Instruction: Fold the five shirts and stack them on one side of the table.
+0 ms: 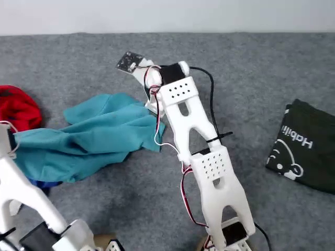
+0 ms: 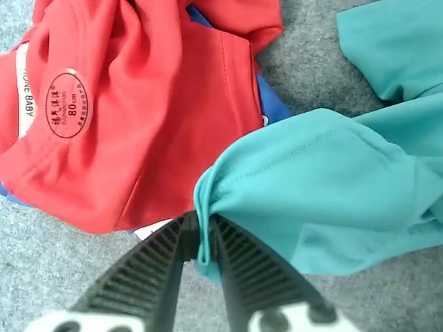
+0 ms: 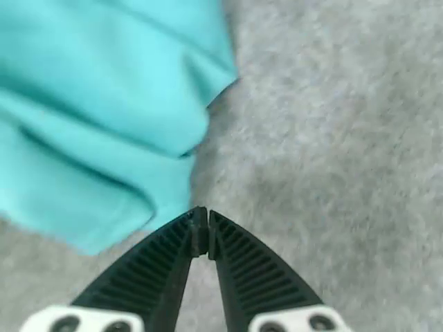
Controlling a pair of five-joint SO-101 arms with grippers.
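surface: grey felt table cover [image 1: 272, 63] | back: plain white wall [image 1: 209, 15]

On the bench [image 1: 261, 78], the middle shirt [image 1: 99, 136] lies left of centre. A second shirt [image 1: 18, 107] sits at the left edge, just beside it, and a third shirt [image 2: 271, 104] lies under both. A fourth shirt [image 1: 306, 149] lies at the right edge, well apart. The left gripper [image 2: 202, 228] pinches the middle shirt's left hem. The right gripper [image 3: 201, 223], jaws together, is just beside that shirt's right edge.
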